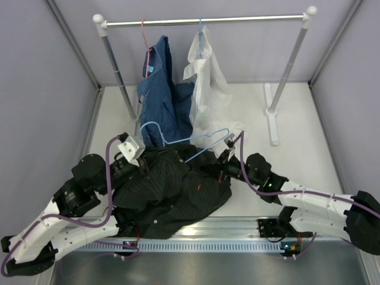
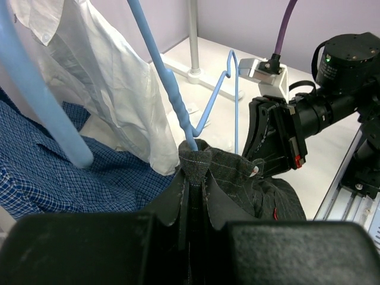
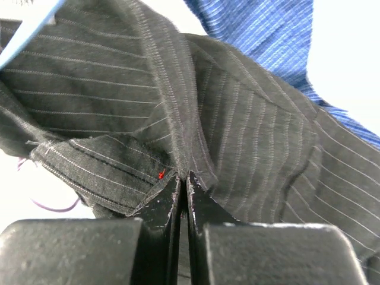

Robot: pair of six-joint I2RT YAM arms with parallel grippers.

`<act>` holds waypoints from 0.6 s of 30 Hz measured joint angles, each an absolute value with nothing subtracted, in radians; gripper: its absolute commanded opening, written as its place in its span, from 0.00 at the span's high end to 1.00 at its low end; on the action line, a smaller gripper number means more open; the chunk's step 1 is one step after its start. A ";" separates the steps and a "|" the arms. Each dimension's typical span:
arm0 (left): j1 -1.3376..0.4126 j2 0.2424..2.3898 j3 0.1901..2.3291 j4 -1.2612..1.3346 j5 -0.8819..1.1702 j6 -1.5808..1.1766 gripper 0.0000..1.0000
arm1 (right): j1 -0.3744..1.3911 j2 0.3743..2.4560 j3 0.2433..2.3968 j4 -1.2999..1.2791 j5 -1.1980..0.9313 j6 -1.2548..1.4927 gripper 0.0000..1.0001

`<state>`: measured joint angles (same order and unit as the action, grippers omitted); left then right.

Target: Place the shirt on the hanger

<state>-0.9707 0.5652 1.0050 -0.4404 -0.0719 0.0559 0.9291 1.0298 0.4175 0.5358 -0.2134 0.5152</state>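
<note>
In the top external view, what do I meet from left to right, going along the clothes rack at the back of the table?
The left rack post → blue patterned shirt → white shirt → right rack post.

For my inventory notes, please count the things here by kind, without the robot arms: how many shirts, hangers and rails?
Shirts: 3 (black shirt, blue patterned shirt, white shirt)
Hangers: 3 (light-blue wire hanger, red-orange hanger, blue hanger in the white shirt)
Clothes rail: 1
Total: 7
</note>
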 measured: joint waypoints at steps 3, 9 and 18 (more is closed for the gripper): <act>-0.971 0.559 1.003 -0.442 -0.078 0.068 1.00 | 0.921 0.986 0.428 0.452 -0.142 0.499 1.00; -0.971 0.560 1.004 -0.492 -0.096 0.111 1.00 | 0.757 0.915 0.534 0.196 -0.113 0.484 1.00; -0.972 0.627 0.955 -0.501 -0.120 0.178 1.00 | 0.541 0.904 0.730 -0.123 -0.228 0.448 1.00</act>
